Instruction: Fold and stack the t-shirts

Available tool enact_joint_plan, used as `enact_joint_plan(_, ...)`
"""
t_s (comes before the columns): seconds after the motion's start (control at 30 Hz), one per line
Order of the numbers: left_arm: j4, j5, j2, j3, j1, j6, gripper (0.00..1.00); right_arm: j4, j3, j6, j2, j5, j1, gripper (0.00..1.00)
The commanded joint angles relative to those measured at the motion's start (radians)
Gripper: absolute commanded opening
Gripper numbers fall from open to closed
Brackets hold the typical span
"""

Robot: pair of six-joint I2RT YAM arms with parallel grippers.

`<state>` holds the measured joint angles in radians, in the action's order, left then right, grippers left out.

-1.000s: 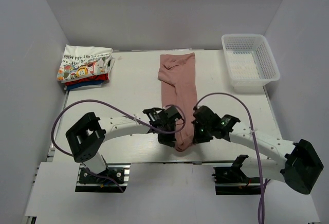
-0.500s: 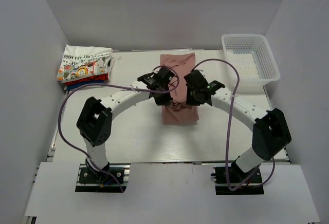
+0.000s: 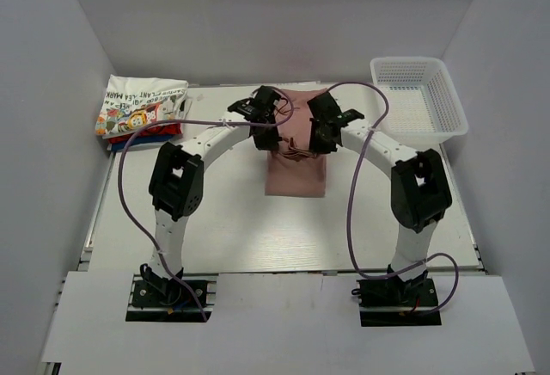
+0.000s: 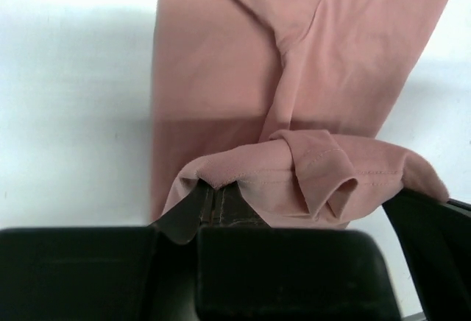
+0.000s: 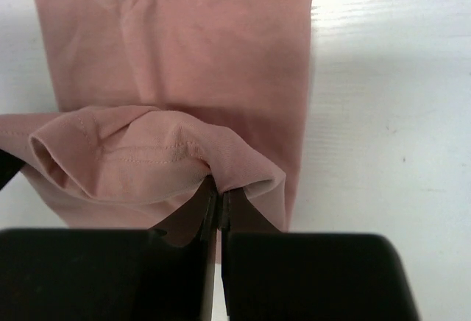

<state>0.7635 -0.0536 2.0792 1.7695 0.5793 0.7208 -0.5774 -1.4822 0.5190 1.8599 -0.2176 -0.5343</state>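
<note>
White table (image 3: 232, 229) boxed in by plain pale-grey back wall (image 3: 275, 22), left wall (image 3: 43, 151), right wall (image 3: 516, 186). White board (image 3: 284, 323) along near edge; mesh basket (image 3: 421, 137) at far right corner. Soft, even light.

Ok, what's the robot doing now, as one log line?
step: folding | left tool: shut on pink tee | right tool: shut on pink tee | folded stack: far left
</note>
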Motion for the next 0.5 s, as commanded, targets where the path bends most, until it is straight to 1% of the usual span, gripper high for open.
enact_joint_plan(0.0,0.016,0.054,0.034,0.085,-0.024,-0.044,0.0,-0.016,-0.081,-0.027,0.057,0.035,0.022,0.0)
enact_joint_plan(0.07,0.016,0.054,0.044,0.085,-0.024,-0.044,0.0,-0.025,-0.104,-0.025,0.074,0.061,0.036,0.0)
enact_joint_plan(0.1,0.002,0.064,0.044,0.085,-0.033,-0.044,0.0,-0.022,-0.108,-0.025,0.096,0.061,0.039,0.03)
enact_joint_plan(0.13,0.002,0.073,0.044,0.076,-0.033,-0.044,0.01,-0.021,-0.11,-0.024,0.102,0.075,0.046,0.11)
enact_joint_plan(0.17,-0.01,0.074,0.053,0.076,-0.042,-0.044,0.08,-0.016,-0.115,-0.017,0.108,0.072,0.046,0.33)
enact_joint_plan(0.2,-0.024,0.074,0.053,0.076,-0.042,-0.053,0.32,-0.012,-0.118,-0.008,0.12,0.073,0.053,0.47)
enact_joint_plan(0.27,-0.039,0.074,0.062,0.097,-0.053,-0.054,0.51,-0.01,-0.163,-0.005,0.13,0.069,0.06,0.67)
enact_joint_plan(0.3,-0.03,0.074,0.062,0.128,-0.053,-0.054,0.67,-0.015,-0.173,-0.005,0.134,0.063,0.069,0.69)
enact_joint_plan(0.37,-0.01,0.064,0.062,0.159,-0.065,-0.054,0.79,-0.022,-0.196,-0.011,0.124,0.067,0.066,0.72)
enact_joint_plan(0.4,-0.001,0.055,0.062,0.159,-0.074,-0.054,0.92,-0.022,-0.196,-0.033,0.119,0.069,0.066,0.78)
enact_joint_plan(0.43,-0.001,0.041,0.033,0.139,-0.075,-0.054,1.0,-0.006,-0.17,-0.057,0.086,0.092,0.06,0.9)
enact_joint_plan(0.47,-0.001,0.041,0.013,0.139,-0.075,-0.054,1.0,0.01,-0.156,-0.057,0.072,0.092,0.06,0.9)
